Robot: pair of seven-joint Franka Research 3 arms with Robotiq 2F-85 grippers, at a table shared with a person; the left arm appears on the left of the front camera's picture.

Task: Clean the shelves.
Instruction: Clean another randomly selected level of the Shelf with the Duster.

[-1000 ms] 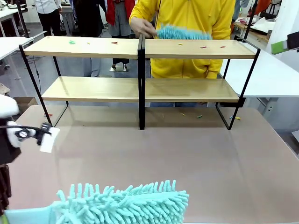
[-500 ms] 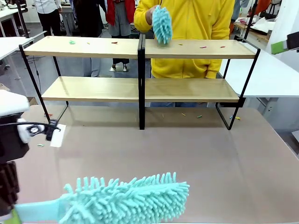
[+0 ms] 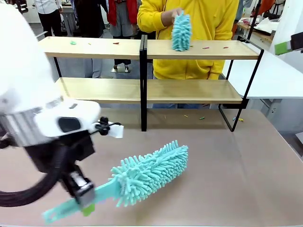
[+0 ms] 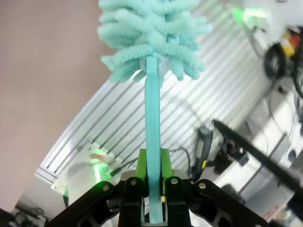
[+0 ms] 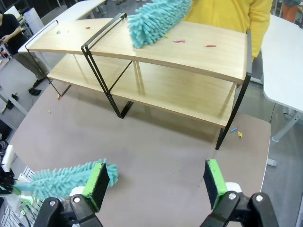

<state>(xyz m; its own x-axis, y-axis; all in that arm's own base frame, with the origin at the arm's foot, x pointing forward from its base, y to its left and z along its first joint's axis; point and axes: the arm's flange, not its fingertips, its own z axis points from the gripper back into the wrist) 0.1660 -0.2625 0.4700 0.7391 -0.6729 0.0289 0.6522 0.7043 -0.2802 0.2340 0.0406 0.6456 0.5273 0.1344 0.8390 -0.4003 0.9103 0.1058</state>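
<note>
Between the left fingers (image 4: 141, 164), seen from the left wrist, sits the flat teal handle (image 4: 152, 113) of a duster (image 3: 150, 171). The two green pads are clamped tight on the handle from either side, and it runs straight up out of them to the shaggy head. From the front, that duster slants up and to the right over the brown worktop (image 3: 236, 170), its head well short of the shelves (image 3: 199, 50). Whether its fibres touch the worktop cannot be told. A small white tag (image 3: 116, 131) hangs off the left arm's wrist; any print on it is too small to read.

The right fingers (image 5: 98, 179) stand wide apart and hold nothing. Their green pads face each other above the near part of the worktop, and they point toward the shelves.

The shelves stand across the far side of the worktop: two long light-wood boards on a thin black frame with a black centre post (image 3: 143, 85). Small red and green scraps (image 3: 205, 47) lie scattered on the upper board, with a few more on the worktop by the frame's right foot. Behind the shelves a person in a yellow top (image 3: 208, 19) holds a second teal duster (image 3: 181, 32) in one hand (image 3: 169, 16). Its head points down at the upper board just right of the centre post.
</note>
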